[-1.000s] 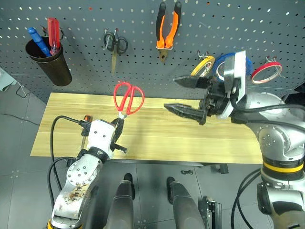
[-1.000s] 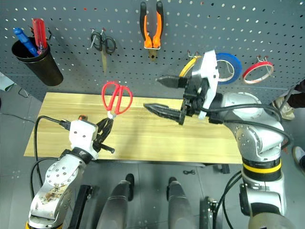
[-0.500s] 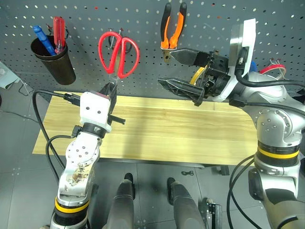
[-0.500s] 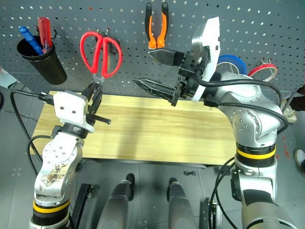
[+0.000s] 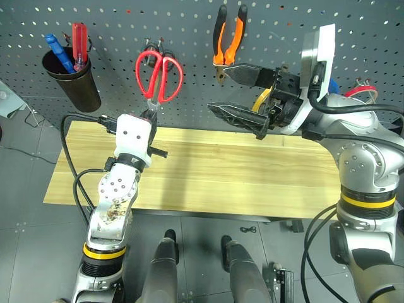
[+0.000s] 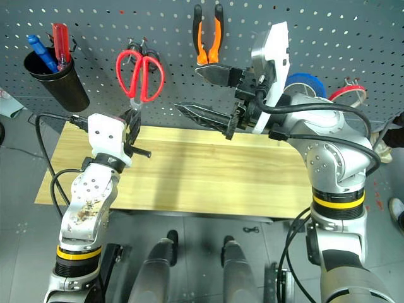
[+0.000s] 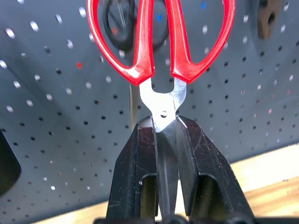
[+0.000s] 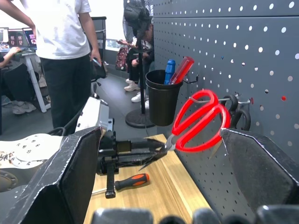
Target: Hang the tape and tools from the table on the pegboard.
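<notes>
The left gripper (image 5: 149, 120) is pinched on the blades of the red scissors (image 5: 159, 76), which stand upright at its 12 o'clock with the handles topmost, up against the pegboard (image 5: 126, 25). In the left wrist view the fingers (image 7: 135, 168) clamp the steel just under the pivot. Small black scissors (image 5: 153, 47) hang on a hook right behind the red handles, partly hidden by them. A black cup (image 5: 71, 79) with a blue and a red tool hangs at 9 o'clock from the scissors.

The right gripper (image 5: 240, 95) points toward the left one, jaws spread wide and holding nothing, at 3 o'clock from the scissors and well apart from them. The pliers (image 5: 227, 38) hang on the pegboard at its 12 o'clock. A yellow tape ring (image 5: 261, 101) shows behind its fingers; the blue tape (image 6: 306, 85) and a red ring (image 6: 351, 90) hang beyond the arm.

The screwdriver (image 8: 124, 182) lies on the table (image 5: 252, 183), below the left arm. People (image 8: 60, 56) stand beyond the table's end.
</notes>
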Controlling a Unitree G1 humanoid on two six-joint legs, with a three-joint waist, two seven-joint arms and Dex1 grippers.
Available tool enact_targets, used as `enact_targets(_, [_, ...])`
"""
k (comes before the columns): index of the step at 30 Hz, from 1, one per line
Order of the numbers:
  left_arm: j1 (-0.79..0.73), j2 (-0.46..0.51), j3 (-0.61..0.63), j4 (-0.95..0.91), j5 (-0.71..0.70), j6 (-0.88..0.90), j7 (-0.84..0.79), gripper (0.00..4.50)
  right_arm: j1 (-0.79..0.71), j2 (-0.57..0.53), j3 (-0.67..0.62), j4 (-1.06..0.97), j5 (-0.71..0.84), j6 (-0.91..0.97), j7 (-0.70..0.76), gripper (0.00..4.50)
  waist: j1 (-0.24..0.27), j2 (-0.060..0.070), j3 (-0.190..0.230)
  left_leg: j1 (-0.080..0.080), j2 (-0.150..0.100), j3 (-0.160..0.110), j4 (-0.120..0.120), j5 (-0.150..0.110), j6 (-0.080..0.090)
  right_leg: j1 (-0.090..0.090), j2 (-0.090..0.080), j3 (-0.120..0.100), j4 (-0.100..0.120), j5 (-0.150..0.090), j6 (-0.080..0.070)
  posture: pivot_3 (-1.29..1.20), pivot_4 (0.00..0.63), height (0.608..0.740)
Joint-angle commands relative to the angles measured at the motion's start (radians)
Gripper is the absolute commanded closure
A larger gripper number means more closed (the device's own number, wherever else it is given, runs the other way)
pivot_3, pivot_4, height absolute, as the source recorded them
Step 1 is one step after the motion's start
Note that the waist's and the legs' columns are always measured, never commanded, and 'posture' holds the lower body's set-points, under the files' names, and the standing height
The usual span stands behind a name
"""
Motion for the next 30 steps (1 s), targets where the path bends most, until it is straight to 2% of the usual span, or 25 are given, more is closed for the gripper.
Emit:
enact_targets(1, [-0.023, -0.007, 0.009, -0.014, 0.001, -0.010, 0.002, 3.35, -0.008, -0.018, -0.022, -0.032, 0.001, -0.016, -0.001, 0.00, 0.001, 0.000, 0.000, -0.001, 0.000, -0.001, 0.001, 0.000, 0.000, 0.000, 0.000, -0.001, 0.001, 0.000, 0.000, 0.06, 0.286, 0.740])
enact_targets(4, [-0.022, -0.018, 0.000, -0.014, 0.004, -0.009, 0.003, 2.17, 0.002, -0.021, -0.021, -0.031, -0.004, -0.023, 0.001, 0.00, 0.001, 0.000, -0.003, -0.002, 0.000, -0.002, 0.003, 0.000, 0.000, 0.000, 0.000, -0.002, 0.001, 0.001, 0.001, 0.06, 0.286, 0.740])
enact_targets(6, [-0.018, -0.021, -0.001, -0.016, 0.007, -0.009, 0.002, 1.15, 0.006, -0.023, -0.018, -0.032, -0.009, -0.028, 0.003, 0.00, 0.001, 0.000, -0.006, -0.003, 0.000, -0.002, 0.004, 0.000, 0.000, 0.000, 0.000, -0.002, 0.000, 0.001, 0.001, 0.06, 0.293, 0.740])
enact_targets(8, [0.022, -0.014, 0.002, -0.019, 0.013, -0.017, -0.006, 0.34, 0.036, -0.034, -0.018, -0.033, -0.022, -0.036, 0.016, 0.00, 0.001, 0.000, -0.012, -0.003, 0.000, -0.003, 0.004, 0.000, 0.000, 0.000, 0.000, -0.002, 0.001, 0.001, 0.001, 0.06, 0.303, 0.740])
enact_targets(9, [0.055, -0.009, 0.007, -0.020, 0.015, -0.022, -0.011, 0.10, 0.055, -0.041, -0.016, -0.035, -0.027, -0.038, 0.023, 0.00, 0.001, 0.000, -0.016, -0.003, 0.000, -0.003, 0.004, 0.000, 0.000, 0.000, 0.000, -0.003, 0.000, 0.001, 0.001, 0.06, 0.303, 0.740])
enact_targets(14, [0.198, 0.019, 0.061, -0.022, 0.002, 0.000, -0.027, 0.10, 0.160, -0.078, 0.054, -0.069, -0.079, -0.027, 0.045, 0.00, -0.001, 0.000, -0.020, -0.002, 0.000, -0.003, 0.004, 0.000, 0.001, 0.000, 0.000, -0.003, 0.001, 0.001, 0.001, 0.08, 0.339, 0.740])
enact_targets(17, [0.217, 0.038, 0.123, 0.028, -0.050, 0.072, -0.060, 0.10, 0.185, -0.056, 0.119, -0.089, -0.121, -0.034, 0.030, 0.00, -0.002, 0.000, -0.020, -0.002, 0.000, -0.003, 0.004, 0.000, 0.002, 0.000, 0.000, -0.002, 0.002, 0.001, 0.001, 0.09, 0.362, 0.740])
enact_targets(20, [0.166, 0.111, 0.199, 0.171, -0.105, 0.146, -0.121, 0.10, 0.163, -0.013, 0.204, -0.083, -0.175, -0.037, 0.016, 0.00, -0.003, 0.001, -0.019, -0.001, 0.000, -0.003, 0.004, 0.002, 0.004, 0.000, 0.001, -0.002, 0.004, -0.001, 0.004, 0.10, 0.383, 0.740])
enact_targets(24, [0.083, 0.219, 0.231, 0.353, -0.141, 0.186, -0.204, 0.10, 0.132, 0.028, 0.268, -0.075, -0.218, -0.027, 0.016, 0.00, 0.000, 0.002, -0.018, 0.001, 0.001, -0.003, 0.004, 0.002, 0.004, -0.001, 0.001, -0.003, 0.011, -0.004, 0.005, 0.10, 0.412, 0.740])
enact_targets(27, [-0.010, 0.296, 0.219, 0.530, -0.138, 0.186, -0.256, 0.10, 0.111, 0.036, 0.311, -0.073, -0.237, -0.010, 0.036, 0.00, 0.005, 0.002, -0.014, 0.001, 0.001, -0.003, 0.004, 0.002, 0.004, -0.001, 0.001, -0.003, 0.011, -0.005, 0.004, 0.10, 0.436, 0.740])
enact_targets(30, [-0.088, 0.331, 0.182, 0.673, -0.135, 0.185, -0.308, 0.10, 0.088, 0.060, 0.334, -0.061, -0.248, 0.000, 0.038, 0.00, 0.006, 0.003, -0.008, 0.001, 0.001, -0.003, 0.004, 0.003, 0.004, -0.001, 0.001, -0.003, 0.011, -0.006, 0.004, 0.09, 0.455, 0.740])
